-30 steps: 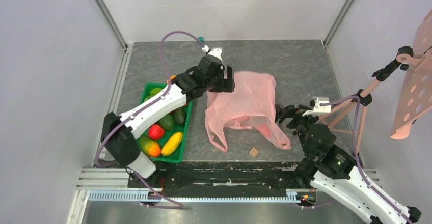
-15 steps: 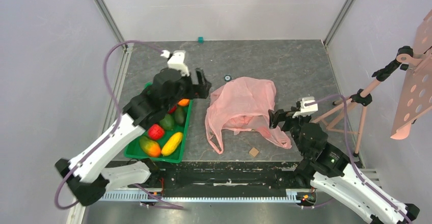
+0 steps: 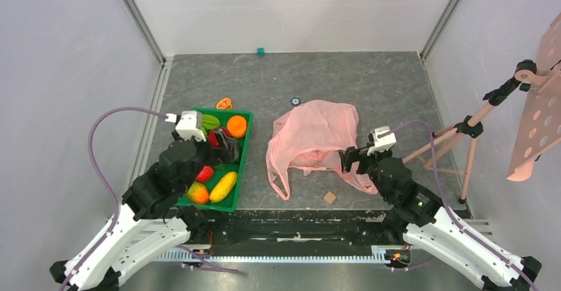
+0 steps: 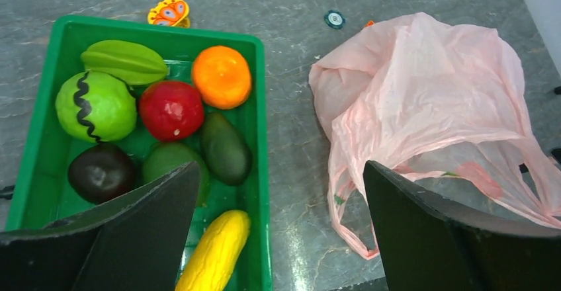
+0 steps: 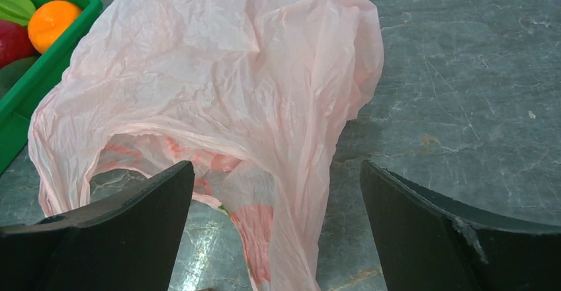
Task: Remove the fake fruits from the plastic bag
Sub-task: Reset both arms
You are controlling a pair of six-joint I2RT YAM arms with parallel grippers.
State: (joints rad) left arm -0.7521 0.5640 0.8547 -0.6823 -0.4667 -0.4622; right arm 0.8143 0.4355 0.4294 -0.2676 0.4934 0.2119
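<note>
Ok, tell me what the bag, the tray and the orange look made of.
Bag: thin pink plastic film, translucent and slightly shiny; it is creased all over and reddish shapes show through. Tray: seemingly rigid moulded plastic, smooth green with a faint sheen along its rim. Orange: probably plastic or foam, duller, with a slightly textured skin; which one, the look leaves open.

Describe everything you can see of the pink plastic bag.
The plastic bag is thin, crinkly, translucent pink film, lying slumped on the grey table right of the green tray, apart from it. Its mouth gapes toward the arms, loop handles trailing. Reddish patches show through near the mouth. The open right gripper hovers before it, gripping nothing.
</note>
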